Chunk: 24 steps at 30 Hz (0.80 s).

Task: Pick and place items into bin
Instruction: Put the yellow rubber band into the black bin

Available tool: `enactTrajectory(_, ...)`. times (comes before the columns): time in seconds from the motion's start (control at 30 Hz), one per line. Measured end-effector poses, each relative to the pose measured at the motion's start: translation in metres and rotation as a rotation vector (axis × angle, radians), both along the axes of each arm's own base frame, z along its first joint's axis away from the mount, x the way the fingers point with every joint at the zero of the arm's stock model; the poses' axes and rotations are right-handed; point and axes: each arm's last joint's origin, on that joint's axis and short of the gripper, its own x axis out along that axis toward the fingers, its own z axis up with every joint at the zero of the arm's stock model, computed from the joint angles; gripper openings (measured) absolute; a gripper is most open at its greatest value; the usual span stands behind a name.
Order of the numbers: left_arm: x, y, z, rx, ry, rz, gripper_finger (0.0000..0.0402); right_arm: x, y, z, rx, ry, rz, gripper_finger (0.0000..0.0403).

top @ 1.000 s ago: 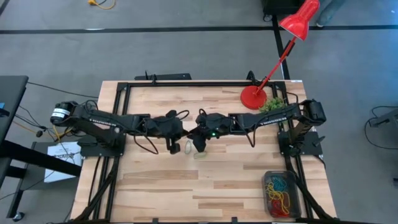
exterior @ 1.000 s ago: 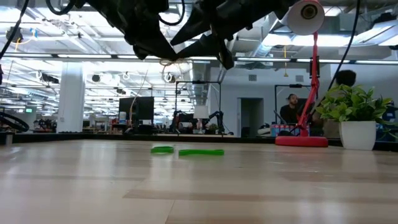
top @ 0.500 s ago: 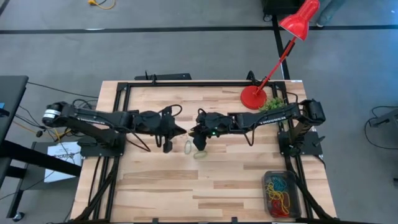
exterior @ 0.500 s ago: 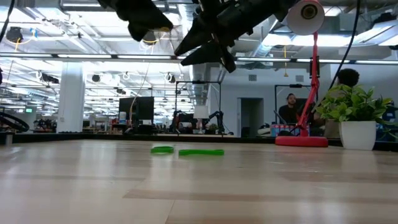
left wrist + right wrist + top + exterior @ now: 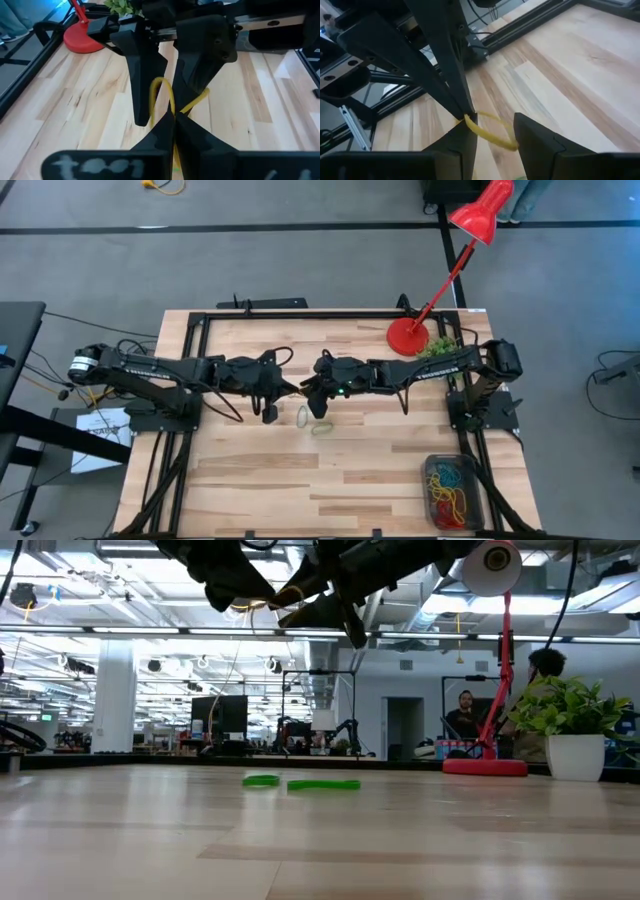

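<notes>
- High view: both arms meet over mid-table, the left gripper [image 5: 292, 391] nose to nose with the right gripper [image 5: 312, 390]; two green loops [image 5: 312, 421] lie on the wood just below them, and the bin [image 5: 478, 502] sits at the near right corner, already holding many coloured loops.
- Left wrist view adds what the high view hides: the left gripper's fingers are pressed together on a yellow loop [image 5: 162, 92], which reaches up between the right gripper's spread fingers [image 5: 140, 75].
- Right wrist view confirms it: those fingers stand apart on either side of the yellow loop, not yet pinching.
- Step, as I judge it: a hand-over in mid-air, left to right.
- Next move calls for the right fingers to close on the loop before the left lets go, then a carry to the bin.
- Low view alone shows how high the grippers hang above the green loops.
</notes>
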Motion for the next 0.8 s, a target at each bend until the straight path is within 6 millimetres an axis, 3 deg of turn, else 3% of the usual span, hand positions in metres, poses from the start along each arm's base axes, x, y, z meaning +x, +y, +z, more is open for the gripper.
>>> enactTrajectory(0.27, 0.0003, 0.0002, 0.0004, -0.007, -0.005, -0.024, 0.0, -0.0002, 0.0, 0.0008, -0.022, -0.002, 0.002, 0.0109)
enactTrajectory(0.57, 0.0007, 0.0006, -0.0005, 0.002, -0.001, -0.024, 0.0, -0.0003, 0.0001, 0.0018, -0.049, 0.003, 0.004, 0.0008)
enactTrajectory(0.8, 0.0004, 0.0002, -0.0022, 0.003, 0.011, -0.027, 0.0, -0.0018, -0.0013, 0.0013, -0.055, 0.029, -0.017, 0.0003)
